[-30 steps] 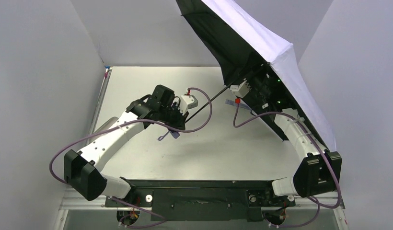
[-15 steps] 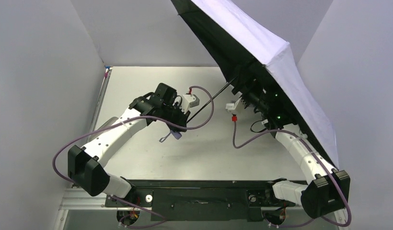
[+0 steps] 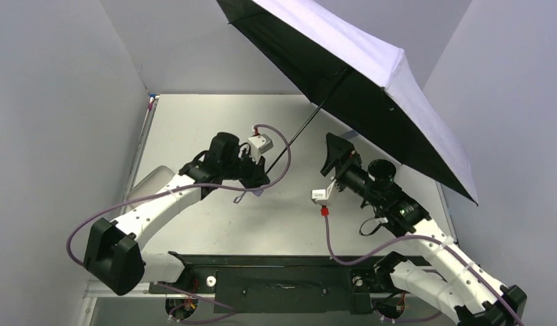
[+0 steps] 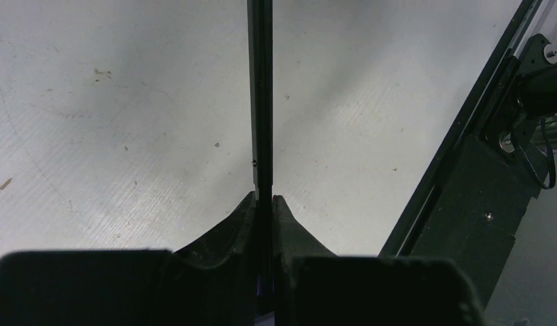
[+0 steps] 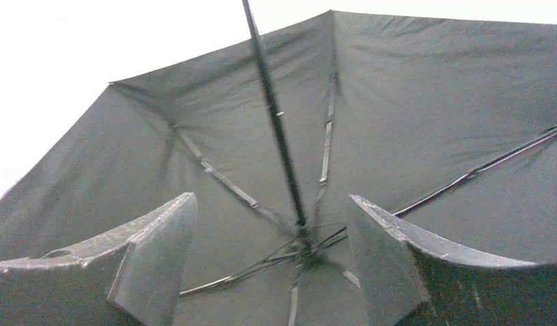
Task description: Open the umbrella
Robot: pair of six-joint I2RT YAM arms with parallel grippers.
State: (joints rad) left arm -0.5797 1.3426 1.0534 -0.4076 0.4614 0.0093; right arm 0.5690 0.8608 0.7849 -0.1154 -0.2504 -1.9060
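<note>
The umbrella is open. Its pale lavender canopy with black lining hangs tilted over the table's back right. The thin black shaft slopes down to my left gripper, which is shut on its lower end, with the lavender handle loop hanging below. In the left wrist view the shaft runs straight out from between the closed fingers of the left gripper. My right gripper is open and empty below the canopy. In its wrist view the gripper faces the lining, ribs and shaft.
White walls close in the grey table on the left, back and right; the canopy's lower edge is near the right wall. The black base rail runs along the near edge and shows in the left wrist view. Purple cables loop by both wrists.
The canopy has spread wider and swung left over the table. My right gripper has come away from under the canopy, back toward the near side. The left gripper kept hold of the shaft.
</note>
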